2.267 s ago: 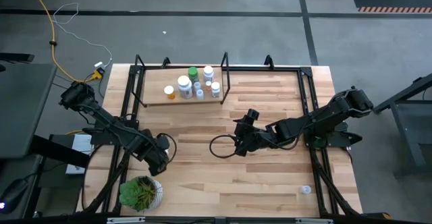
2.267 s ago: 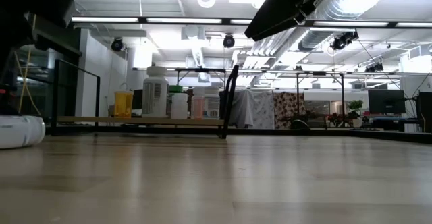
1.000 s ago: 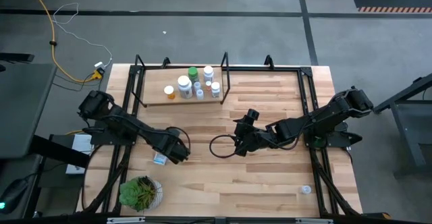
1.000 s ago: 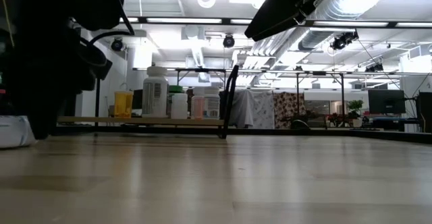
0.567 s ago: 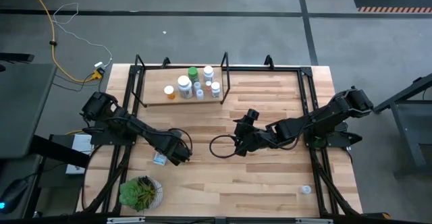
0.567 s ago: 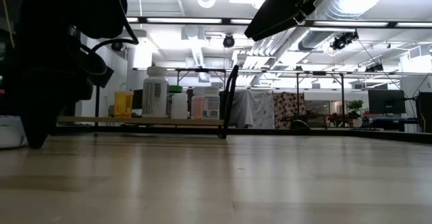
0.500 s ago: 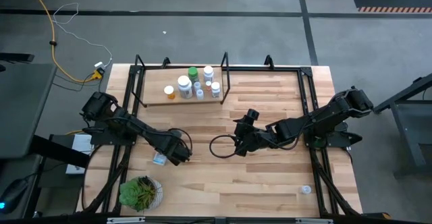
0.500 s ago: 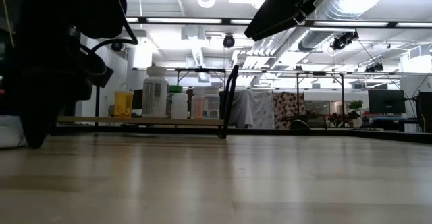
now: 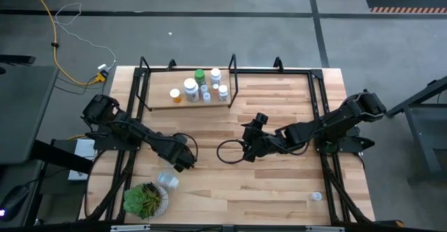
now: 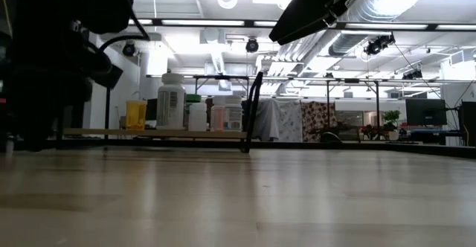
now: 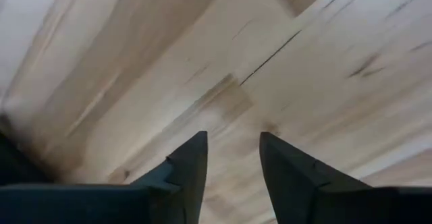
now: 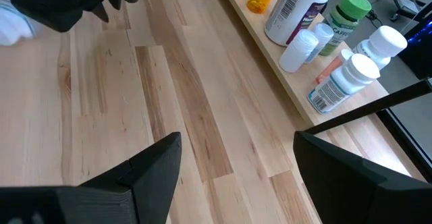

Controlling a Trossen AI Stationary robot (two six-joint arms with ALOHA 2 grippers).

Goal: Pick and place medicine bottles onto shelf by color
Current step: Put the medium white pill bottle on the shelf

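The left gripper is hovering over bare wooden tabletop, fingers parted on nothing; a white bottle is lying just beside it, by the plant. The right gripper is waiting open mid-table. Beyond both, the medicine bottles are standing on the shelf.

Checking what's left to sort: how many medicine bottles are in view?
10. Eight cluster on the shelf: an orange bottle, a green bottle and six pale ones; more may hide behind them. A white bottle rests beside the potted plant. A last bottle sits near the table's front right edge.
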